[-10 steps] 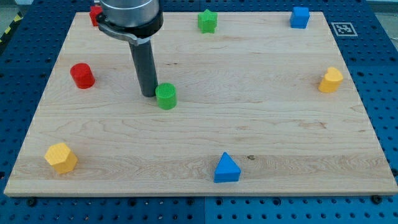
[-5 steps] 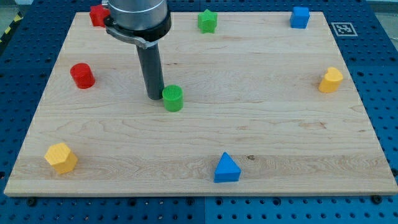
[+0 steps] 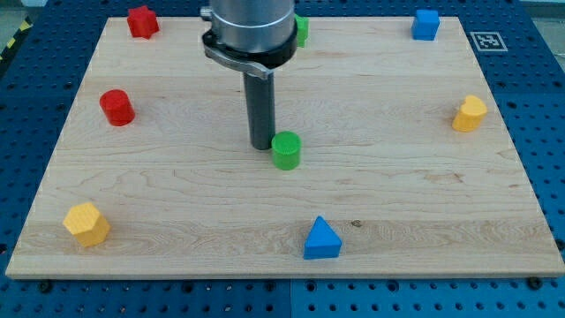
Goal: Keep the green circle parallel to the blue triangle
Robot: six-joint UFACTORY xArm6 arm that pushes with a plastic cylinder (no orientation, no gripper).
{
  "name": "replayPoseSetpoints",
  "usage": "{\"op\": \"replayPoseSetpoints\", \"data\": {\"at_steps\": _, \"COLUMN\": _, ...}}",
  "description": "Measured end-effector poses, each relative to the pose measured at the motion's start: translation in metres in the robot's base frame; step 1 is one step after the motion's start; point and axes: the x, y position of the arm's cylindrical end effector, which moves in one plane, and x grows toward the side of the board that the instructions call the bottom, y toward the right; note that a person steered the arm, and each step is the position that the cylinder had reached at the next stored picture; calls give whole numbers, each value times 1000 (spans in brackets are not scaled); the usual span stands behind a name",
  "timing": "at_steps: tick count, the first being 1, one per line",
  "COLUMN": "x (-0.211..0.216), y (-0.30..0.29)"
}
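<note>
The green circle (image 3: 286, 150), a short green cylinder, stands near the middle of the wooden board (image 3: 397, 177). My tip (image 3: 261, 146) is right against its left side, touching or nearly touching it. The blue triangle (image 3: 321, 238) lies near the board's bottom edge, below and a little to the right of the green circle.
A red cylinder (image 3: 116, 107) stands at the left and a red star (image 3: 141, 21) at the top left. A yellow hexagon (image 3: 86, 223) lies at the bottom left. A green star (image 3: 301, 30) is partly hidden behind the arm. A blue cube (image 3: 425, 25) and a yellow block (image 3: 470, 113) sit at the right.
My tip has slid to the view's right and pushed the green circle with it, to the right and slightly down. The other blocks have not moved.
</note>
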Motion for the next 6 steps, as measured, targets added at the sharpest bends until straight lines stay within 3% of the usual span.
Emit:
{"op": "replayPoseSetpoints", "data": {"at_steps": 5, "x": 20, "y": 22}}
{"op": "replayPoseSetpoints", "data": {"at_steps": 6, "x": 28, "y": 0}}
